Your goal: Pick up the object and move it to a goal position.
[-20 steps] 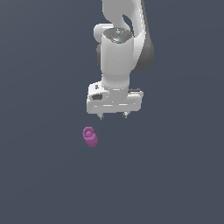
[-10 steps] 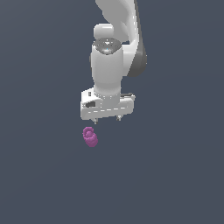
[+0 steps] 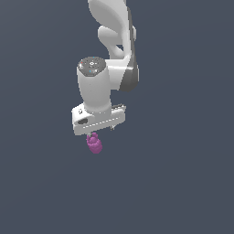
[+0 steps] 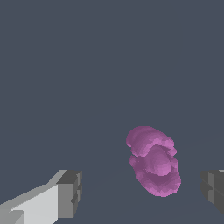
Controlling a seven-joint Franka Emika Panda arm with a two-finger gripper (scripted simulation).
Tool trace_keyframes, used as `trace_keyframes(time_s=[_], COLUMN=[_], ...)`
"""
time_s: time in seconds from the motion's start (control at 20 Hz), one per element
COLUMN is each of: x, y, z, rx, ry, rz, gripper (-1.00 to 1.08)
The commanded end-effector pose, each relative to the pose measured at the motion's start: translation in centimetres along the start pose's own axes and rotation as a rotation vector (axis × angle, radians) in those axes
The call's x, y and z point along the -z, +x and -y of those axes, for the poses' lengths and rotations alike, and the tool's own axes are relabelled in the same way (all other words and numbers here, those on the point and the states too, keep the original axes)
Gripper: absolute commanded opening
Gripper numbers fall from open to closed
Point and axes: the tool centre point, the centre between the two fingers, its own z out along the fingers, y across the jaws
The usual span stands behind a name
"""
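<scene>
The object is a small magenta-purple lumpy blob (image 3: 94, 143) lying on the dark grey floor. In the exterior view the white gripper (image 3: 98, 130) hangs right above it and covers its upper end. In the wrist view the blob (image 4: 154, 161) lies between the two grey fingertips (image 4: 70, 194), nearer the right one, and touches neither. The gripper (image 4: 142, 190) is open and empty.
The dark grey floor (image 3: 183, 183) spreads flat all around. The white arm (image 3: 112, 41) rises above the gripper. No other objects show.
The gripper has moved toward the exterior view's left and down, from beside the blob to right above it. The blob has not moved.
</scene>
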Motion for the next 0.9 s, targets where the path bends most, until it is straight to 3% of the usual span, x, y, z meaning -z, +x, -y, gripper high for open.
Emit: trace_keyframes(time_s=[0.0,0.4,0.85], x=[-1.0,-3.1,-4.0], y=[-0.4,-1.5,-2.0], z=[-1.1,-3.5,-4.4], rx=[0.042,0.133,0.167], ry=[0.008,0.028,0.036], rz=[0.009,0.026,0.031], gripper=[1.0,1.0,1.0])
